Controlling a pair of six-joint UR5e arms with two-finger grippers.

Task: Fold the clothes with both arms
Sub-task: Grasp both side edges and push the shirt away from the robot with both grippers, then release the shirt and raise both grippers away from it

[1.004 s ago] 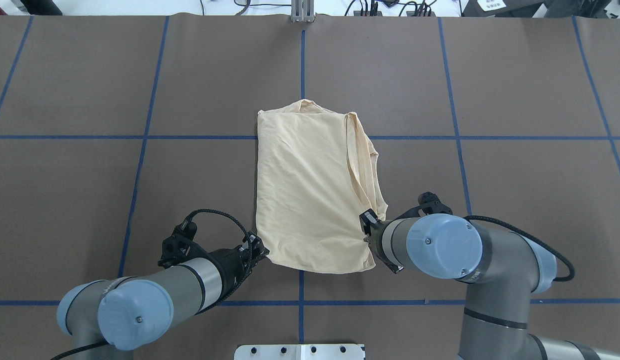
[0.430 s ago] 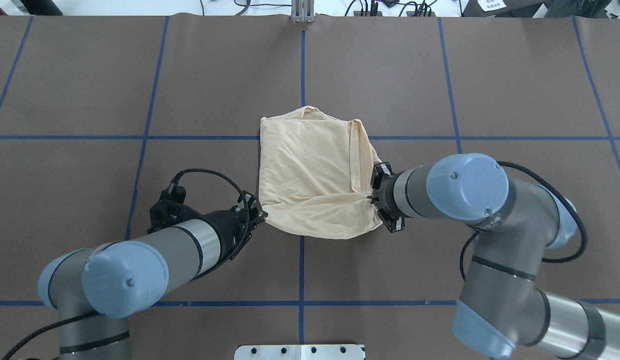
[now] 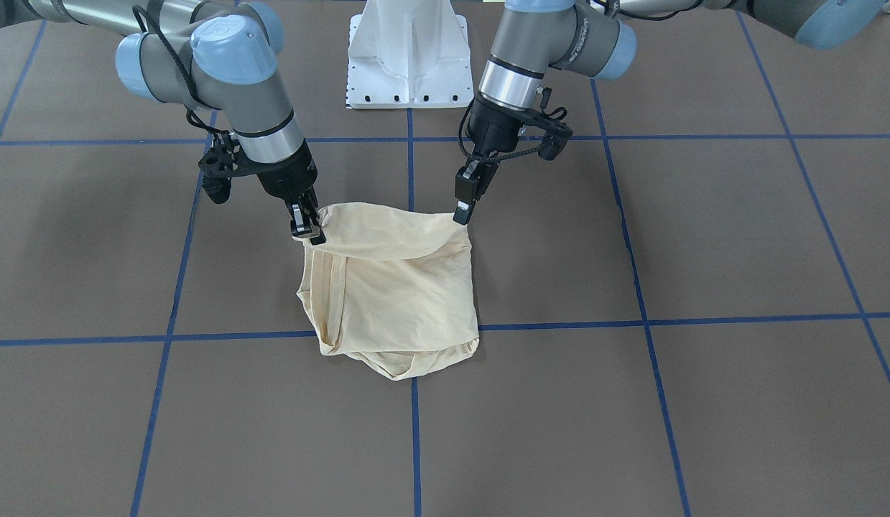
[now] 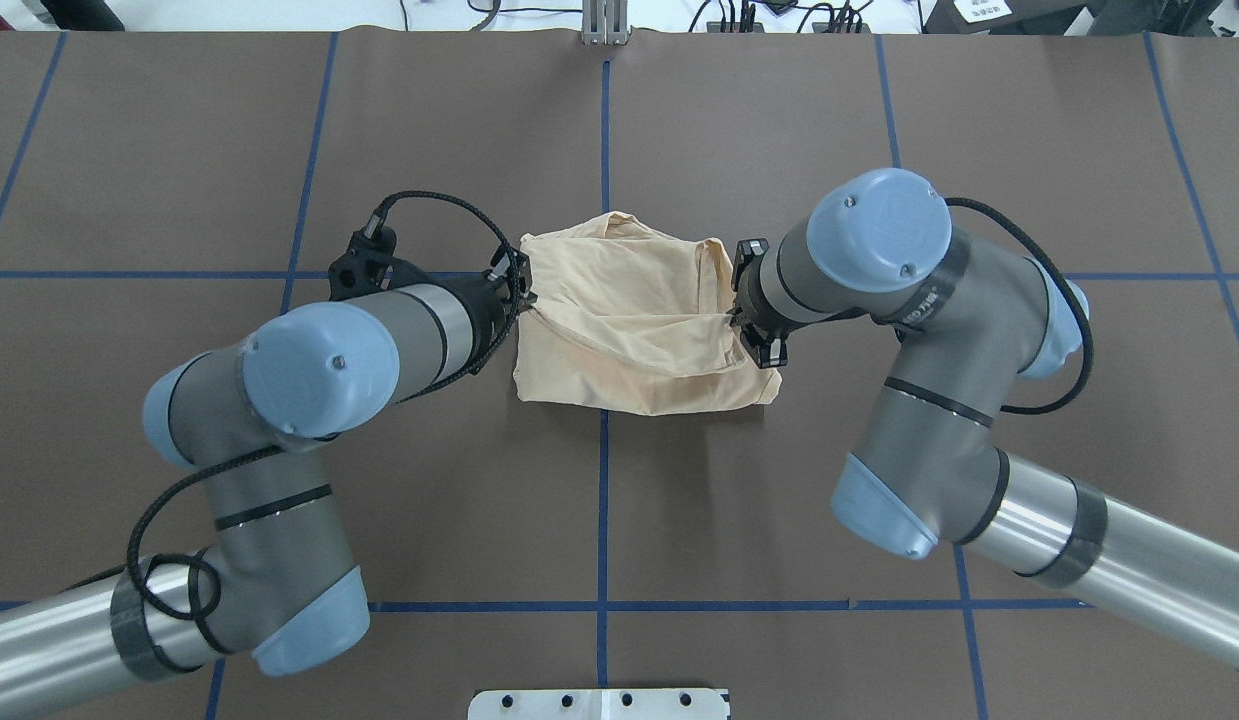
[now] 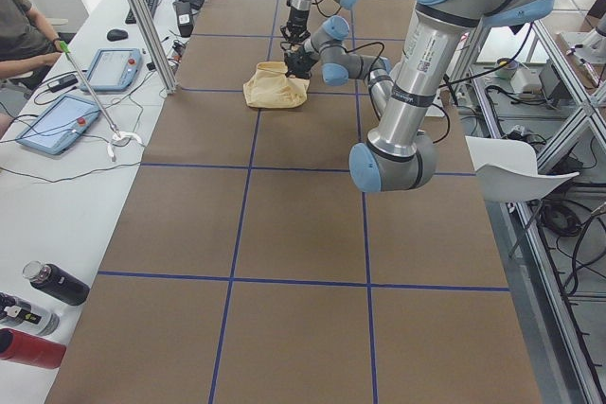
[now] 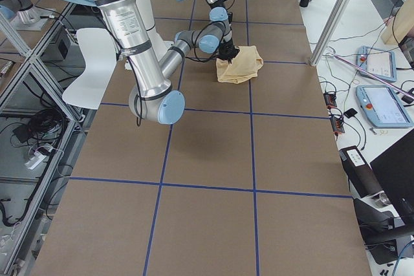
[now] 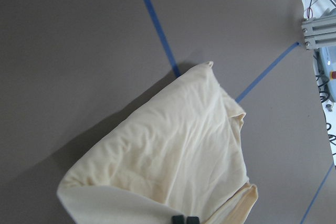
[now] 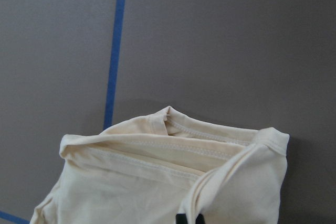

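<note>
At the shirt's two raised corners, the left fingers (image 3: 462, 199) are pinched closed on one corner of the T-shirt (image 3: 398, 291) and the right fingers (image 3: 299, 220) on the other. Each has only a small bite of fabric between them. We read both grips as holding the same edge. It is lifted clear of the counter (image 3: 667, 402) and hangs between them as a shallow, sagging band, while the rest of the shirt lies on the counter beneath.

That would explain why the fingers sit roughly level with one another and well apart. A stretched, even edge lays down straight, and a slack one would crumple.

In the overhead view the held edge sits above the lower layer, about halfway across it. We judge this to be the middle of a fold of the near half onto the far half.

The shirt lies at the counter's middle, astride a crossing of the blue tape lines (image 3: 559, 324). It is a narrowed bundle (folded strips, likely a sleeve, run along the right arm's side, and no print shows).

Outward from there, the left arm (image 4: 319, 365) and right arm (image 4: 879, 235) reach in from either side, wrists angled toward each other. In our judgement the next move is to bring the edge flush with the far edge before letting go.
</note>
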